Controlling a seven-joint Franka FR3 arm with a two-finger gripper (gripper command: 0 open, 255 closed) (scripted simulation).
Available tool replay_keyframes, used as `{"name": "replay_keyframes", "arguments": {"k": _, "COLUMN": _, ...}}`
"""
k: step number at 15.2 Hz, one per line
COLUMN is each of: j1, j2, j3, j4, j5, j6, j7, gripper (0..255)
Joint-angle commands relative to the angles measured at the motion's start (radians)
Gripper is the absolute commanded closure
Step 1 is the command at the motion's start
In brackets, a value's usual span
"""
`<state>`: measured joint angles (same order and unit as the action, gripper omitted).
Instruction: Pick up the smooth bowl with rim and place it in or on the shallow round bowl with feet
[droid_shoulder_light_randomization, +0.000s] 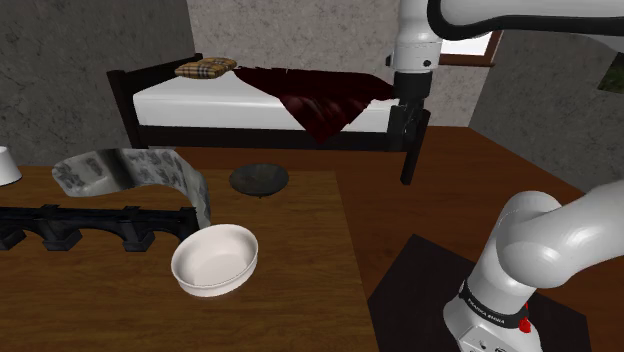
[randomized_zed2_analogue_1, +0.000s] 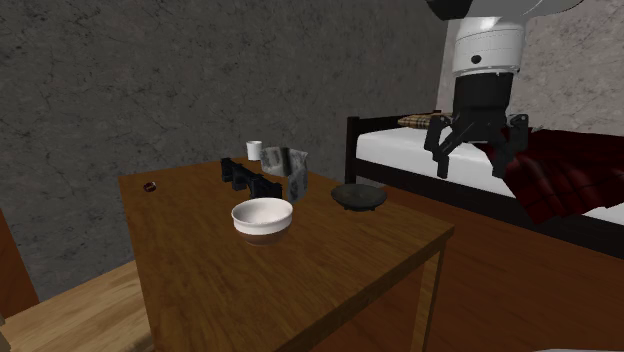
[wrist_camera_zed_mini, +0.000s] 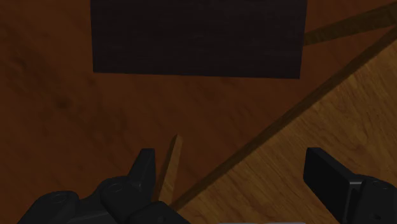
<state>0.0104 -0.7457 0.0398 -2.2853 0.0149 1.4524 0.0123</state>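
Locate the bed (droid_shoulder_light_randomization: 200, 95) against the far wall in the shoulder view; it carries a white mattress, a dark red blanket (droid_shoulder_light_randomization: 310, 95) and a plaid pillow (droid_shoulder_light_randomization: 205, 68). Next, identify the wooden table (droid_shoulder_light_randomization: 280, 300), which holds all task items. The white arm (droid_shoulder_light_randomization: 540, 240) rises from its stand on a dark mat (droid_shoulder_light_randomization: 420, 280) at the shoulder view's lower right and reaches up over the floor between table and bed. On the table, note a grey mottled curved sheet (droid_shoulder_light_randomization: 140, 170) and, beside it, a long black arched fixture (droid_shoulder_light_randomization: 90, 225). The smooth white bowl with rim (droid_shoulder_light_randomization: 215, 262) stands upright on the table, just beside the lower end of the grey sheet and the end of the black fixture. The dark shallow round bowl (droid_shoulder_light_randomization: 259, 179) sits near the table edge facing the bed, apart from the white bowl. The end effector (randomized_zed2_analogue_1: 470, 165) hangs past that table edge, above the floor, well apart from both bowls. You can confirm in the wrist view that the end effector (wrist_camera_zed_mini: 235, 178) has its fingers (wrist_camera_zed_mini: 146, 172) spread wide and grips nothing; floor and a table corner lie below it. A small white cup (randomized_zed2_analogue_1: 254, 150) stands at the table's far side.
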Motion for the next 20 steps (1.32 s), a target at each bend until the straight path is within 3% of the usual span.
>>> {"name": "replay_keyframes", "arguments": {"k": 1, "j1": 0.0, "j2": 0.0, "j3": 0.0, "j4": 0.0, "j5": 0.0, "j6": 0.0, "j7": 0.0, "gripper": 0}}
{"name": "replay_keyframes", "arguments": {"k": 11, "j1": 0.055, "j2": 0.229, "j3": 0.137, "j4": 0.033, "j5": 0.137, "j6": 0.185, "j7": 0.156, "gripper": 0}}
{"name": "replay_keyframes", "arguments": {"k": 20, "j1": 0.098, "j2": 0.497, "j3": 0.247, "j4": 0.16, "j5": 0.197, "j6": 0.332, "j7": 0.285, "gripper": 0}}
